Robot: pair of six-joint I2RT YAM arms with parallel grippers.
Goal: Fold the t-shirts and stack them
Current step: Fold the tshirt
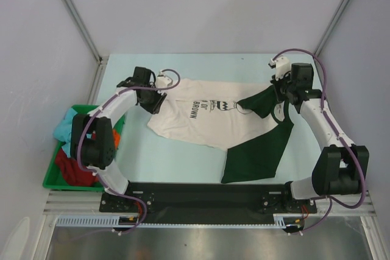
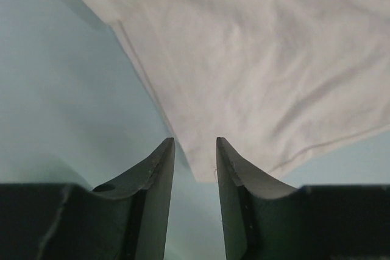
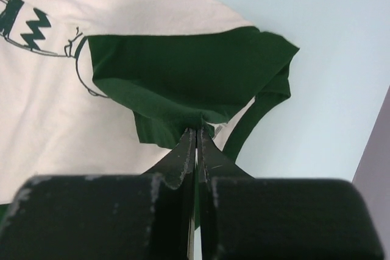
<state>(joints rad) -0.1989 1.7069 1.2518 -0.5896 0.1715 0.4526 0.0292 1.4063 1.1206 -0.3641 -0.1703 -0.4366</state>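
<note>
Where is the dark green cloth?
In the top view, the dark green cloth lies right of centre, forming the sleeves of the cream printed t-shirt, pinched by the right gripper.

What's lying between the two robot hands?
In the top view, the cream t-shirt lies between the left gripper and right gripper, with one of its green sleeves overlapping it.

This is a robotics lab test cell, not a home or a shop. Plain pale panels (image 1: pixel 201 4) close off the upper half of the frame, held by bare aluminium posts (image 1: pixel 74 13) that run diagonally at upper left and upper right. A pale teal table (image 1: pixel 177 168) fills the middle, and along the bottom edge the left arm (image 1: pixel 116 111) and right arm (image 1: pixel 323 123) are bolted to a black base plate (image 1: pixel 201 194), with purple cables (image 1: pixel 298 50) looped along them and a green plastic crate (image 1: pixel 49 178) at lower left.
</note>
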